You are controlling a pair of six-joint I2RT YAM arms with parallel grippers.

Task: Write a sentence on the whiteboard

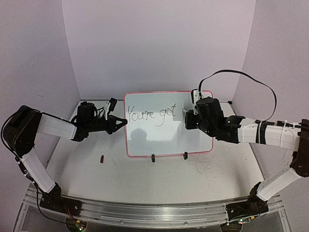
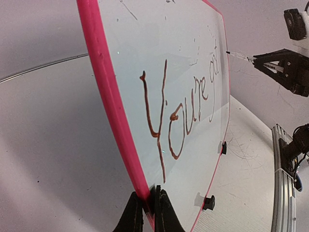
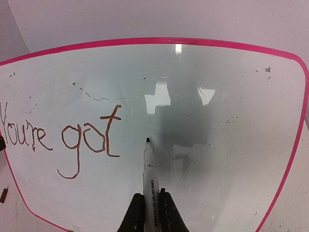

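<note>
The whiteboard (image 1: 145, 135) stands upright on two black clip feet, its pink frame (image 2: 108, 96) seen edge-on in the left wrist view. My left gripper (image 1: 120, 122) is shut on the board's left edge, and the left gripper (image 2: 150, 205) clamps the frame between its black fingers. The sentence (image 1: 149, 115) reads "You're got" in dark marker, and the same sentence (image 3: 63, 137) shows in the right wrist view. My right gripper (image 3: 151, 205) is shut on a white marker (image 3: 150, 179), whose black tip sits just right of the "t", at or just off the board. The right gripper (image 1: 189, 119) is at the board's right half.
A small dark cap-like piece (image 1: 102, 158) lies on the table left of the board's front. Grey scribble marks (image 1: 210, 166) cover the tabletop at the right. Purple-white walls close in the back and sides. A metal rail (image 1: 145, 212) runs along the near edge.
</note>
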